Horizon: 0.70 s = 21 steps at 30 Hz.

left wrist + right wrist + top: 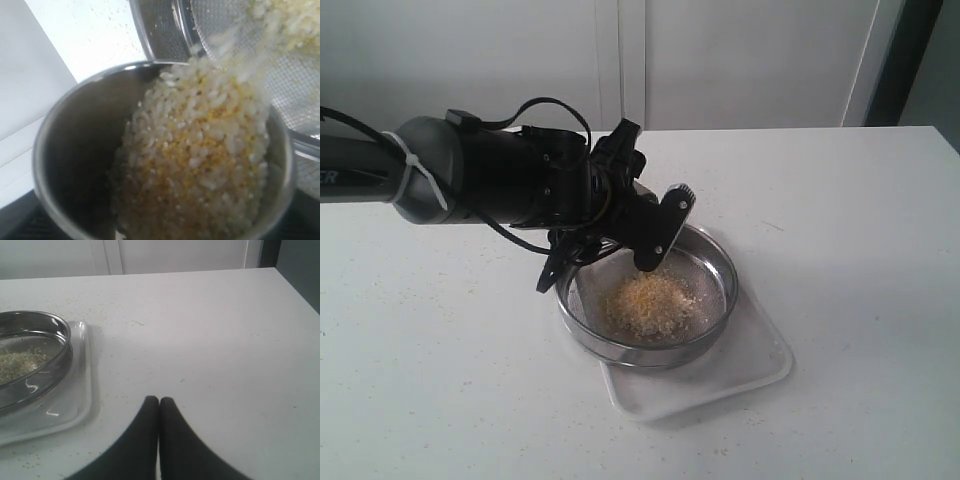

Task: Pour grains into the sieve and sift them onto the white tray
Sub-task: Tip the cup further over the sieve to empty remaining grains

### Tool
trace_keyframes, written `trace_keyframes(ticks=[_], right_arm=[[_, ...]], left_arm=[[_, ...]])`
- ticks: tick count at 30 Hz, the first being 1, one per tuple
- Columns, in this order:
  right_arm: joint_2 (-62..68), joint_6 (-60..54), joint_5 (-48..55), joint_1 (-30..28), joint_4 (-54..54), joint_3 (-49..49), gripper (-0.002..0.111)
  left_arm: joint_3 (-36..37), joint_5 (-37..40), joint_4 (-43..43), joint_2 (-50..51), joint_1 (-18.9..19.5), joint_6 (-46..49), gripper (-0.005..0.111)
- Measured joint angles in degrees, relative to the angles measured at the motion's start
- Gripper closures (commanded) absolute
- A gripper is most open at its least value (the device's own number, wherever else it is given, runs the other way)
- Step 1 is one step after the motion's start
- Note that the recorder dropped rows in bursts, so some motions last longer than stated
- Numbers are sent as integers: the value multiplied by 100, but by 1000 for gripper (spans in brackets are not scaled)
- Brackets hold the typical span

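Grains [200,165] slide from the steel cup [75,150] clamped in the left end effector [610,250] into the sieve [650,352] on the white tray [750,365] — steeper tipping could overshoot its rim; right end effector [159,410] pressed together.

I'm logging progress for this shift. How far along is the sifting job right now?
Done: the sieve sits on the white tray, with a pile of grains in it. In hand: the left gripper tips the steel cup over the sieve, grains spilling out, much left inside. Left: finish pouring, then sift. The right gripper is shut, apart from the tray.
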Motion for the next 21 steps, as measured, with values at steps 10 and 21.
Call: trace_keyframes(ticks=[10, 21], right_arm=[[0, 0, 0, 0, 0, 0, 108], [0, 0, 0, 0, 0, 0, 108]], left_arm=[[0, 0, 12, 0, 0, 485, 107], [0, 0, 12, 0, 0, 877, 107]])
